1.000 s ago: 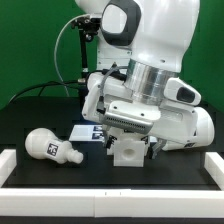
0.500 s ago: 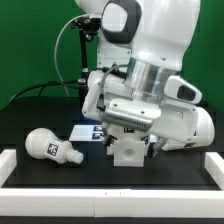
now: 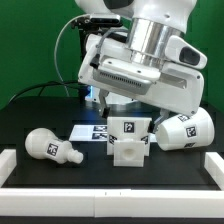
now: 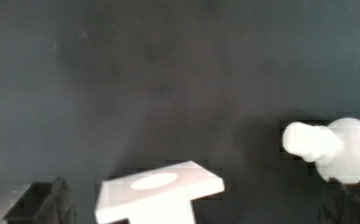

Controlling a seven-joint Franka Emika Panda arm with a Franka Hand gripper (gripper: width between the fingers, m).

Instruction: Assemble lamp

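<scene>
The white lamp base (image 3: 128, 140) stands on the black table in the middle, tags facing front. In the wrist view the base (image 4: 159, 190) shows its round hole. The round bulb (image 3: 52, 147) with its ribbed neck lies at the exterior view's left, and it also shows in the wrist view (image 4: 330, 150). The cone shade (image 3: 186, 130) lies on its side at the exterior view's right. My gripper (image 3: 104, 104) hangs above and behind the base, both fingers showing under the arm. In the wrist view the gripper (image 4: 195, 210) is open and empty, with dark fingers at the frame's edges.
The marker board (image 3: 88, 132) lies flat between bulb and base. A white rail (image 3: 110, 170) runs along the table's front edge. The bulky white arm (image 3: 150, 70) overhangs the table's middle and right. Cables hang at the back left.
The arm has lifted up and away from the base, uncovering the base's tagged face and the shade. The base, bulb and shade lie where they were.
</scene>
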